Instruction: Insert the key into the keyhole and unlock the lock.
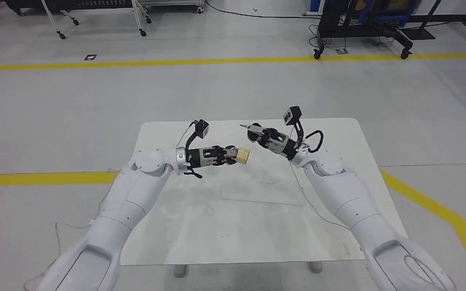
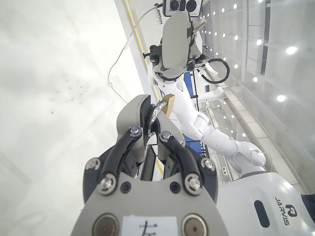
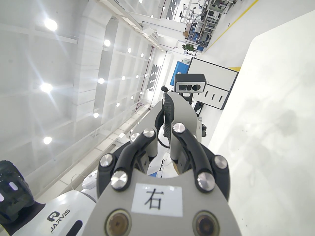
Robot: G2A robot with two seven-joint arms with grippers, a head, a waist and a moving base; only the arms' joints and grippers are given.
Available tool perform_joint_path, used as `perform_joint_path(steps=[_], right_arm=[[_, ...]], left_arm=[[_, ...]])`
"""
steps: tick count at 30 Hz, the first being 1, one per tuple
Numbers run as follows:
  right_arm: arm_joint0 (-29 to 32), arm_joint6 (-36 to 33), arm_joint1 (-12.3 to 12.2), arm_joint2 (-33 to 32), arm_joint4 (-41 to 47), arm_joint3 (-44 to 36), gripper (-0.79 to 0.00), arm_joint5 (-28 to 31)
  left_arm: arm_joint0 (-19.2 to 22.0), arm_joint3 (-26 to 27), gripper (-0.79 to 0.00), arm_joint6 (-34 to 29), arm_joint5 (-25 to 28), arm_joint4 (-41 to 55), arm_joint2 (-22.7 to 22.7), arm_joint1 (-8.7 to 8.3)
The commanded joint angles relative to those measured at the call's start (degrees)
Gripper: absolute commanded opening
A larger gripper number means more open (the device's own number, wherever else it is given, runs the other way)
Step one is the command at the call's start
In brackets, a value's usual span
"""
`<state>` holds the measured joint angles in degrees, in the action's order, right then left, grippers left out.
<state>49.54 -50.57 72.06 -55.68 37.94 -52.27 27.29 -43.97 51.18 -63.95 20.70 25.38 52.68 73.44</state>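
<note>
A brass padlock [image 1: 242, 155] hangs in the air above the white table [image 1: 218, 240], with my left gripper [image 1: 231, 155] shut on its steel shackle [image 2: 156, 112]. In the left wrist view the brass body [image 2: 169, 104] sticks out past the fingertips. Just beyond and to the right of it, my right gripper [image 1: 255, 131] is shut on a small silver key [image 1: 246, 127], whose blade [image 2: 199, 25] juts out toward the far left. The key and the padlock are a short way apart. In the right wrist view the closed fingers [image 3: 169, 109] hide the key.
Both grippers hover over the far middle of the table. A thin white cable [image 2: 118, 57] lies on the tabletop near its right edge. Beyond the table are grey floor with a yellow line [image 1: 182, 63] and wheeled stands [image 1: 349, 29].
</note>
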Motion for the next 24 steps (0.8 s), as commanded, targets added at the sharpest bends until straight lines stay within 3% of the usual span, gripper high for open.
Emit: perform_joint_path(steps=[1, 7, 16, 24], right_arm=[[-0.1, -2.1, -0.1, 0.1, -1.0, 0.0, -0.785, 0.3], [1.0, -7.4, -0.5, -0.7, -2.4, -1.2, -0.785, 2.1], [3.3, -6.7, -0.9, -3.6, -0.5, -3.4, -0.785, 3.3], [3.7, -7.4, -0.9, -3.9, 1.2, -3.8, -0.785, 2.8]], left_arm=[[0.2, -0.7, -0.785, 0.4, -0.7, 0.3, 0.0, 0.11], [0.3, -2.4, -0.785, 0.7, -2.7, 3.1, 0.9, 0.34], [0.1, -4.2, -0.785, 0.3, -6.9, 8.5, 2.1, 0.80], [0.1, -4.2, -0.785, 0.3, -6.9, 8.5, 2.1, 0.80]])
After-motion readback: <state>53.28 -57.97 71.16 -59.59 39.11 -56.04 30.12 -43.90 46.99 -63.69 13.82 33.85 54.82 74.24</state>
